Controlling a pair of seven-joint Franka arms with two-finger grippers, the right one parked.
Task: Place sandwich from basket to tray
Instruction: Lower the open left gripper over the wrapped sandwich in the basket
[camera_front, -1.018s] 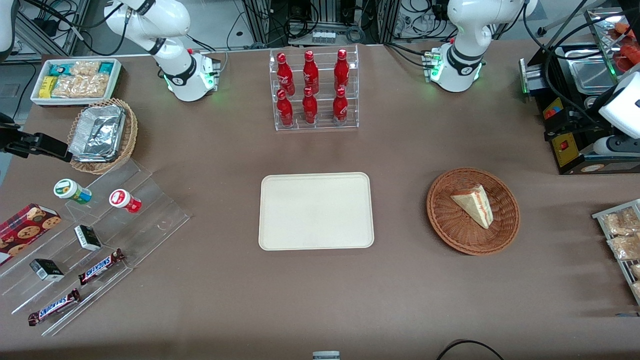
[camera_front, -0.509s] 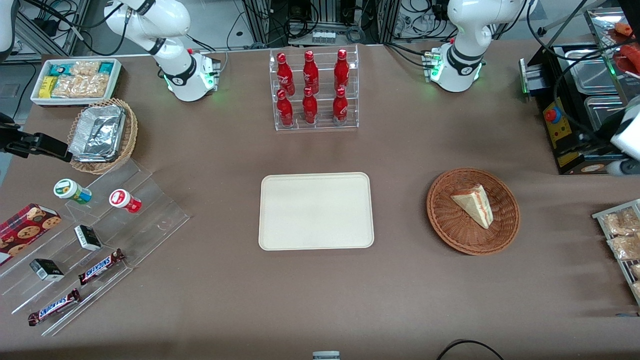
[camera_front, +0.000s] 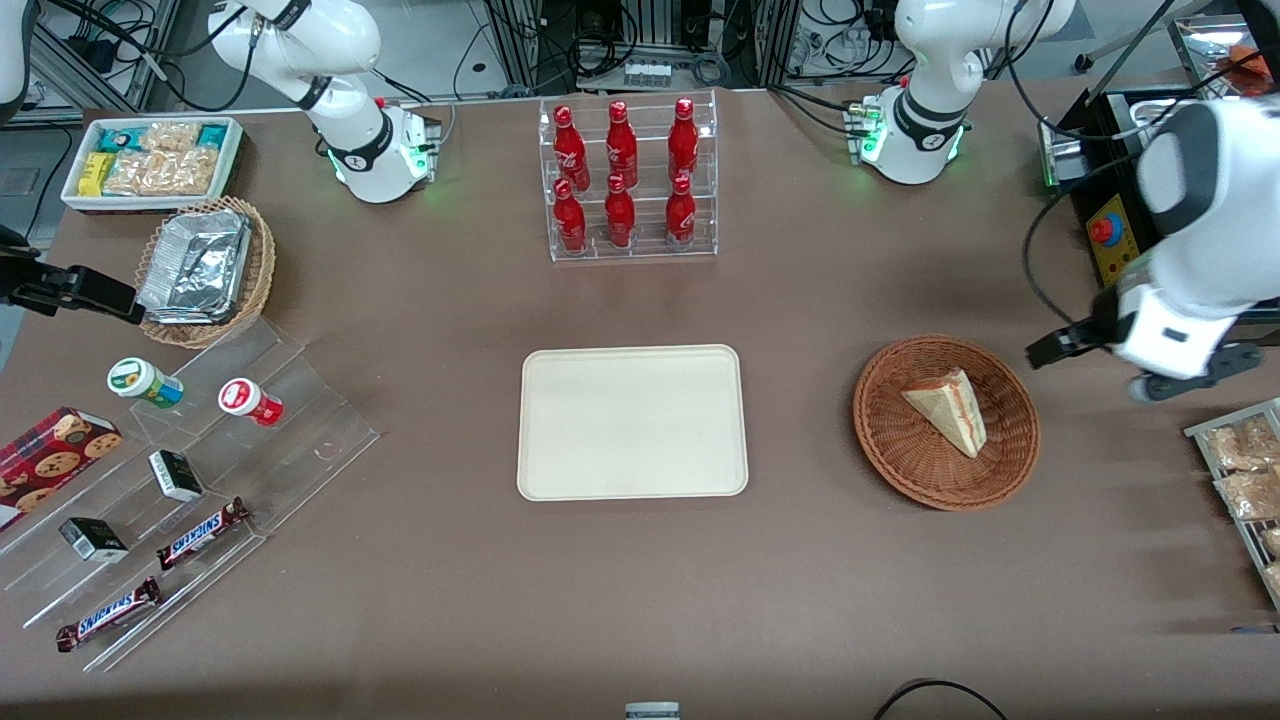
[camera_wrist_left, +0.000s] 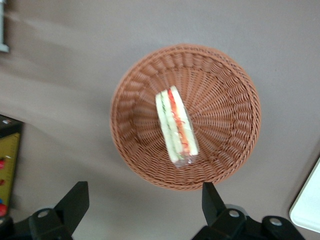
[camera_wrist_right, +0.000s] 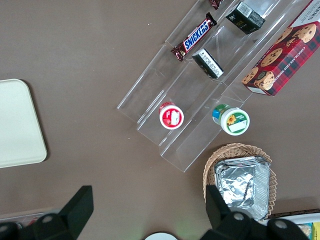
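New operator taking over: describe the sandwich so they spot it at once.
Find the cream tray mid-table; beside it, toward the working arm's end, sits a reddish-brown wicker basket. The sandwich lies inside, the only pale wedge showing red and green filling, with the open tool above the basket's edge.

Even, bright overhead light with soft shadows; the left wrist view is slightly blurred, the sandwich (camera_wrist_left: 176, 127) smeared.
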